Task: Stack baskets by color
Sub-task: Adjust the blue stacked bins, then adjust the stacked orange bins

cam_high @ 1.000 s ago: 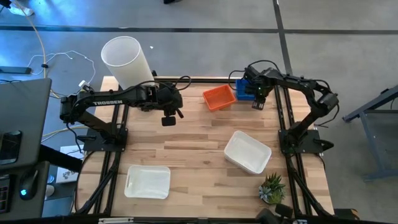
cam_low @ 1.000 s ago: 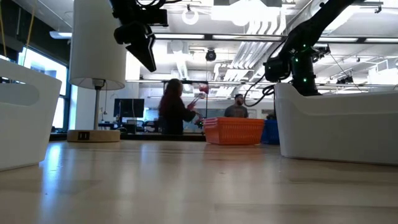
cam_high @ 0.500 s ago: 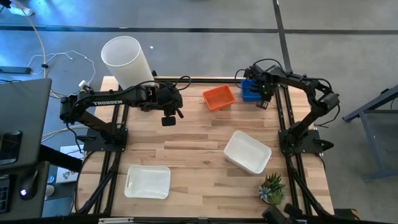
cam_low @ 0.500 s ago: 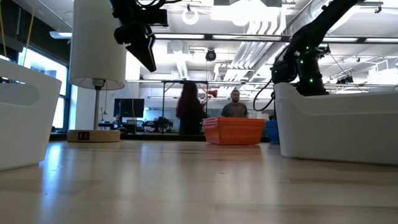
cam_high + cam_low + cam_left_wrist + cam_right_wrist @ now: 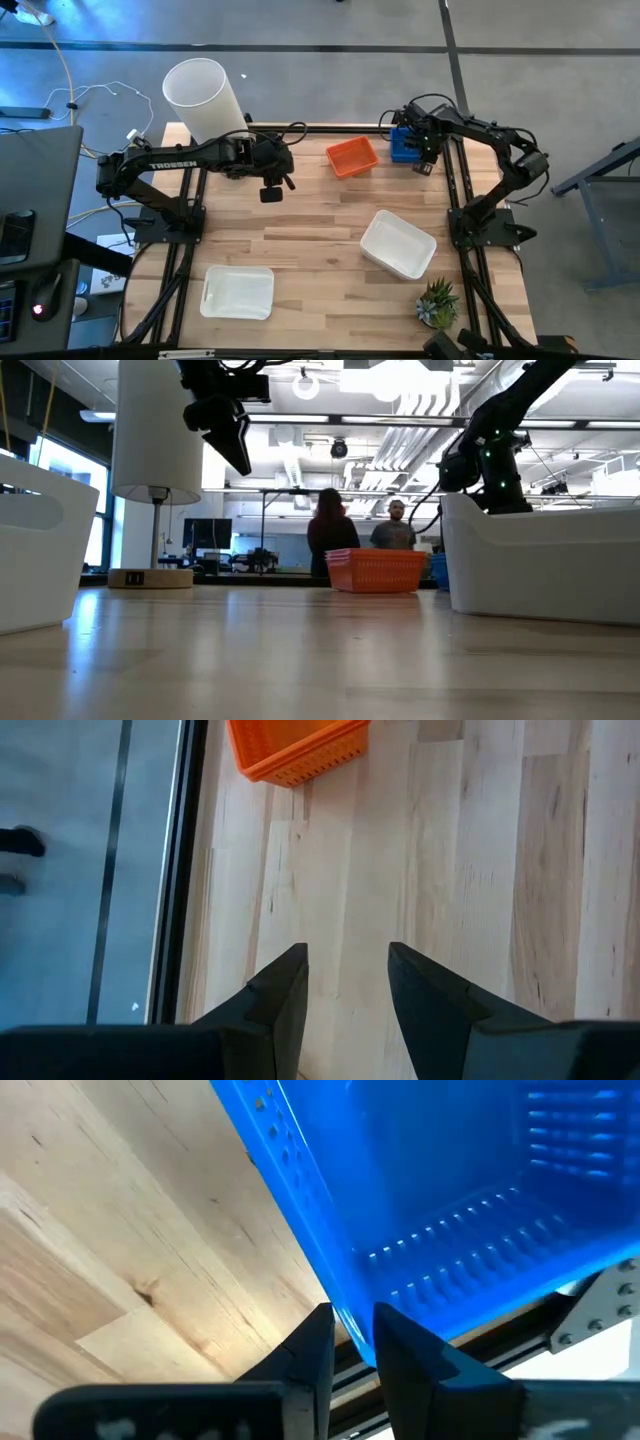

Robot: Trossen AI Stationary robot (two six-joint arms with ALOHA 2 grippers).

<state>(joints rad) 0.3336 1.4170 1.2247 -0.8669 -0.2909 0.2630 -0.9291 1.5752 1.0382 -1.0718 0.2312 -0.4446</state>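
A blue basket (image 5: 402, 146) sits at the table's far right corner, a small gap to the right of an orange basket (image 5: 352, 156). My right gripper (image 5: 422, 163) points down at the blue basket's near right corner and is shut on its wall. My left gripper (image 5: 272, 190) hangs open above the table's far left part, holding nothing; the left wrist view shows bare wood between its fingers (image 5: 345, 960) and the orange basket (image 5: 295, 745) ahead. Two white baskets (image 5: 398, 243) (image 5: 238, 292) rest on their bases nearer the front. My right gripper (image 5: 350, 1330) pinches the blue basket's mesh side wall (image 5: 345, 1305) at its rim, close to a corner. One finger (image 5: 405, 1345) is inside the basket and the other (image 5: 315, 1345) is outside, over the wood. The fingers come from above, pointing down. Whether the basket is clear of the table does not show.
A tall white cylinder lamp (image 5: 205, 95) stands at the far left corner and a small potted plant (image 5: 438, 302) at the near right corner. The table's metal frame rail (image 5: 590, 1320) runs just beyond the blue basket. Bare wood lies in the table's middle. Two people stand in the room behind.
My right gripper has gone a little toward the table's right edge. The blue basket has shifted with it, away from the orange basket that it stood against, leaving a gap. My left gripper has kept still.
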